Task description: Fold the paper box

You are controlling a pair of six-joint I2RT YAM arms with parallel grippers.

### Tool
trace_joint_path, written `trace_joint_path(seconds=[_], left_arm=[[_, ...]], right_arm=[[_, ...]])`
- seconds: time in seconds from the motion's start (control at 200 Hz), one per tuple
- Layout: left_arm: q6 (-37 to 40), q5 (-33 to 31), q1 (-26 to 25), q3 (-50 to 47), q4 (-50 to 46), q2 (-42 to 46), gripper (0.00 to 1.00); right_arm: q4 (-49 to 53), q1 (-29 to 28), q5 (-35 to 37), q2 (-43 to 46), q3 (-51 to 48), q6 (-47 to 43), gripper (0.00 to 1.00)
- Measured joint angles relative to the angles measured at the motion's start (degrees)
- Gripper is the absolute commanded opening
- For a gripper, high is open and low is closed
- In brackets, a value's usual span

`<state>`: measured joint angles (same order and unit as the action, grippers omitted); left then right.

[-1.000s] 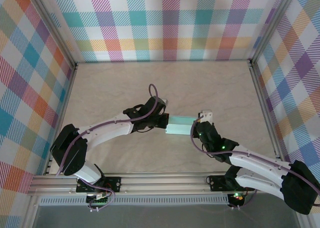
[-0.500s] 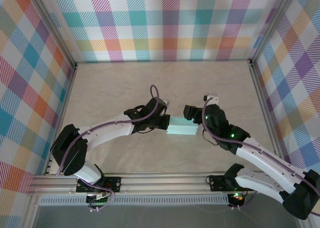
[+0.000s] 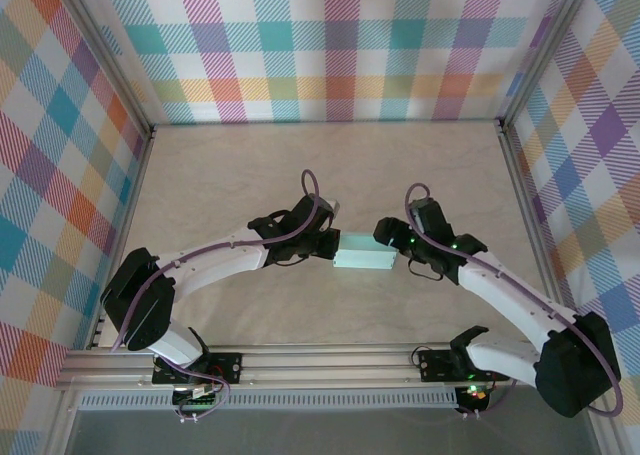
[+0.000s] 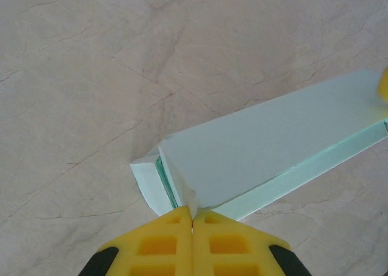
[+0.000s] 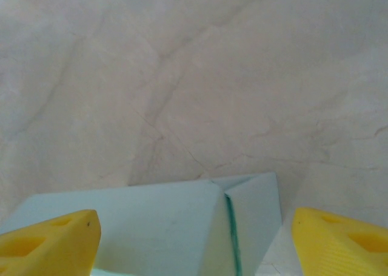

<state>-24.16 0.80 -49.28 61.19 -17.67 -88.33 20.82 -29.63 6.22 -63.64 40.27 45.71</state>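
The paper box [image 3: 365,254] lies flat on the marbled beige desk [image 3: 250,175], near its middle and between the two arms; it is a pale mint-blue, shallow, long rectangular box, set crosswise with one end toward each gripper. The left gripper [image 3: 331,243] meets the box's left end; in the left wrist view its yellow jaws are pressed together on a thin corner of card at that end, where a folded end flap shows just beside the top panel. The right gripper [image 3: 392,237] sits at the box's right end; in the right wrist view its yellow jaws are spread wide, one over the box's long panel and the other out past its end flap, and whether either touches the card cannot be told. A darker green seam runs down that end, between the top panel and a side flap; a yellow fingertip [image 4: 383,85] of the right gripper shows at the box's far end in the left wrist view. Plaid walls [image 3: 340,45] enclose the desk on three sides.
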Motion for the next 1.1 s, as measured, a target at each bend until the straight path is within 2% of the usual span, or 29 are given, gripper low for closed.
trace_joint_path(seconds=[0.14,0.28,0.63,0.725,0.79,0.895,1.03,1.1], left_arm=[[0.09,0.17,-0.09,0.0,-0.35,0.0,0.14],[0.37,1.29,-0.11,0.0,-1.01,0.0,0.33],[3.04,5.68,-0.15,0.0,-3.65,1.38,0.63],[4.0,7.21,-0.15,-0.55,-3.41,3.26,0.89],[4.11,8.72,-0.13,-1.68,-2.71,5.4,1.0],[1.57,10.4,0.66,-2.29,-1.14,7.56,1.0],[-6.99,10.58,3.58,-1.68,1.33,6.21,1.0],[-11.76,10.62,5.62,-1.66,2.8,4.15,0.93]], right_arm=[[-2.23,0.0,-0.37,-1.29,-1.11,0.63,0.8],[-4.24,0.04,-0.31,-2.58,-1.79,1.51,0.8],[-4.9,0.04,-0.28,-2.67,-2.05,2.8,0.8],[-4.9,0.04,-0.31,-2.67,-2.1,3.06,0.8],[-4.92,0.04,-0.31,-2.69,-2.1,3.15,0.81],[-5.16,0.04,-0.39,-2.99,-2.14,3.1,0.82],[-6.23,0.04,-1.01,-3.85,-2.16,2.93,0.82],[-6.88,0.04,-1.29,-4.17,-2.36,2.95,0.82]])
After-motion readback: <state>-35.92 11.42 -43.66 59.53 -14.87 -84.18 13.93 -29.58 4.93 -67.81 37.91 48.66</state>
